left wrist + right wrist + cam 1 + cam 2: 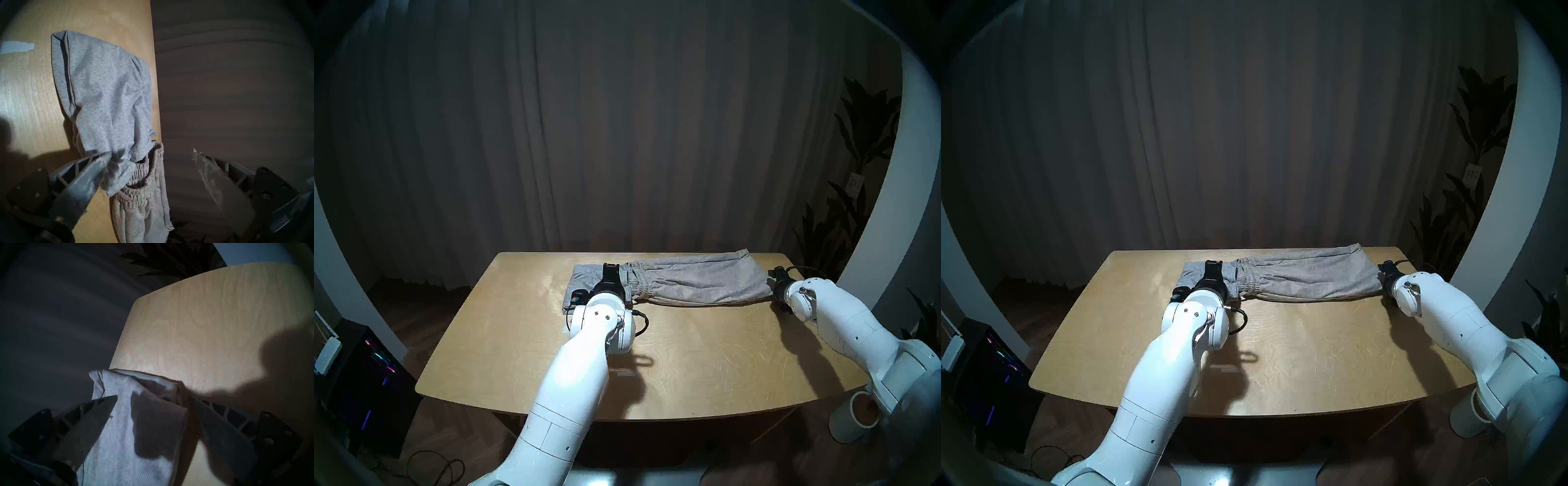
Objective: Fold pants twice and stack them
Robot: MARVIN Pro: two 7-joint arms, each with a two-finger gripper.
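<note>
Nearest the head camera, both my white arms reach over the table [704, 366] toward its far edge, where two pairs of pants lie.

Beige pants [697, 283] stretch long across that far edge, long axis running left to right: gathered waistband toward the left, leg ends toward the right. Grey pants [585, 276], the smaller pair, lie at the far left as a short folded bundle, their edge overlapping the beige waistband.

My left gripper [149, 171] stands with jaws wide apart over that overlap. One finger [88, 176] hovers over a bunched corner of the grey pants [108, 95]; the other finger hangs past the table edge with nothing against it. Beige waistband [144, 169] sits between them, unclamped.

My right gripper [153, 399] is at the leg ends of the beige pants [122, 438], jaws also spread wide. Cloth passes between the fingers, and one finger [95, 414] lies over its edge, but whether it presses the cloth I cannot tell. Nothing is pinched.

Count: two pants, two grippers, one table.
</note>
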